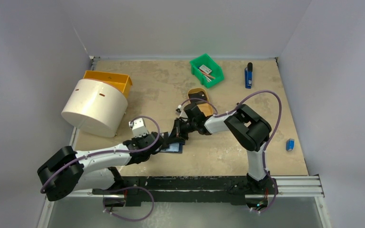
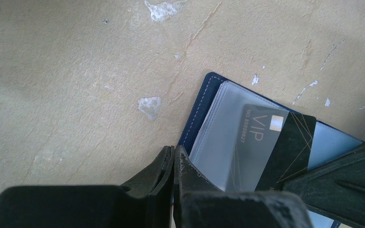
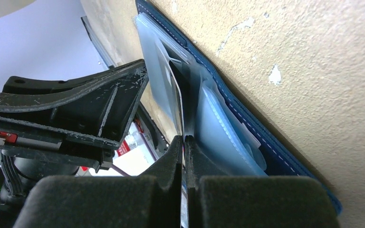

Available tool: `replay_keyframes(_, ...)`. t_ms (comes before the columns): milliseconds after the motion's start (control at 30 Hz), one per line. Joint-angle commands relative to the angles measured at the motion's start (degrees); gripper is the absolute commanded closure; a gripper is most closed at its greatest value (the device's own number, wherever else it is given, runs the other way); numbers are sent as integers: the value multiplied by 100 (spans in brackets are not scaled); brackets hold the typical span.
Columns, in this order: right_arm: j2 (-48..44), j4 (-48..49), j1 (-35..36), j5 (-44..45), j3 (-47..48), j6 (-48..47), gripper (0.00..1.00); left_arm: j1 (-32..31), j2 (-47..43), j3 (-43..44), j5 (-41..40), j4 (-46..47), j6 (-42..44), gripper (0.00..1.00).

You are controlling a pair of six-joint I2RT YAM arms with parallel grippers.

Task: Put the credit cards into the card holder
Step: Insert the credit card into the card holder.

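Now right gripper point(image 3: 184, 140) pinches credit card point(image 2: 266, 142) partly inside card holder point(image 2: 197, 111); left gripper point(image 2: 173, 152) closed.

Centre, near side: the left gripper point(image 2: 173, 156) and the right gripper point(image 3: 184, 142) meet tip to tip over the card holder point(image 2: 196, 114). The right gripper's fingers are pressed together on a black card point(image 2: 271, 142). There is no passage between the two.

Left side: a white drum point(image 1: 94, 107) and the yellow bin point(image 1: 110, 80) behind it block the far-left corner.

Far edge: a green bin point(image 1: 206, 70) and a blue tool point(image 1: 248, 76) stand here. A tan tray point(image 1: 203, 95) lies just behind the right wrist.

Open table point(image 1: 161, 85) runs between the yellow and green bins. It also runs along the right side up to a small blue item point(image 1: 290, 144).
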Motion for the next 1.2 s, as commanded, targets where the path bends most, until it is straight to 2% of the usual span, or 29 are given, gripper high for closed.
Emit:
replay_keyframes(0,49,115,86,139,111,179,100,26,65,-197,528,325,78,100)
replay_keyframes(333,78,374,202,185,51,477,100,26,-154,-326,587,443,37,100)
replay_keyframes(367,32,334,196,218,43,436,97,26,-192,-336,577,429,27,100)
replay_keyframes(433,-20,309,200,228,58,386,82,21,-257,-359,567,431,28,100)
replay_keyframes(500,-57,268,201,228,69,350,72,24,-316,-378,567,440,26,100)
replay_keyframes(600,-111,122,201,281,123,271,64,25,-384,-397,576,451,30,100)
replay_keyframes(800,-107,-46,223,282,247,170,61,23,-491,-436,665,621,106,100)
replay_keyframes(1167,107,-56,345,189,534,350,62,16,-954,-679,1025,1254,321,100)
